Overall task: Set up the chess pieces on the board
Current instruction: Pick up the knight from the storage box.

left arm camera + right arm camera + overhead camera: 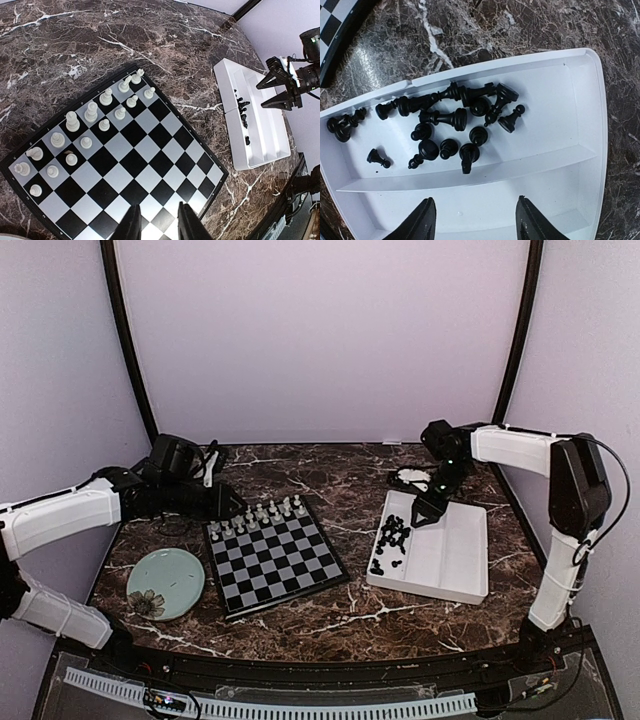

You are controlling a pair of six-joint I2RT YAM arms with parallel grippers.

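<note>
**Grippers.** The left gripper (159,206) has its fingers apart with nothing between them. Its own camera shows the tips framing unoccupied squares of the board (150,165). The top view places this gripper at the board's far-left corner, beside the end of the white rows. The right gripper (475,199) also has its fingers apart and holds nothing. It hangs over the tray (592,100), on the near side of a low divider in its own camera's view. How high either gripper is cannot be judged.

**Differences between views.**
- The left wrist camera separates the white pieces (91,111) one by one. There are two full rows of eight on the two ranks along one edge, all apparently upright. From above they read only as a pale double line on the far edge.
- The right wrist camera alone shows how the black pieces (455,120) lie. They form a loose heap, most on their sides and several touching.
- The left wrist camera also catches the right gripper from the side, spread above the tray.

**Containers.** The tray is white and rectangular, split by dividers. All black pieces visible lie in the compartment nearest the board.

**Surroundings.** A pale-green plate (165,583) with a flower motif sits just left of the board, near its front corner. The board lies skewed on the dark marbled table (350,475), between the plate and the tray and apart from the tray.
</note>
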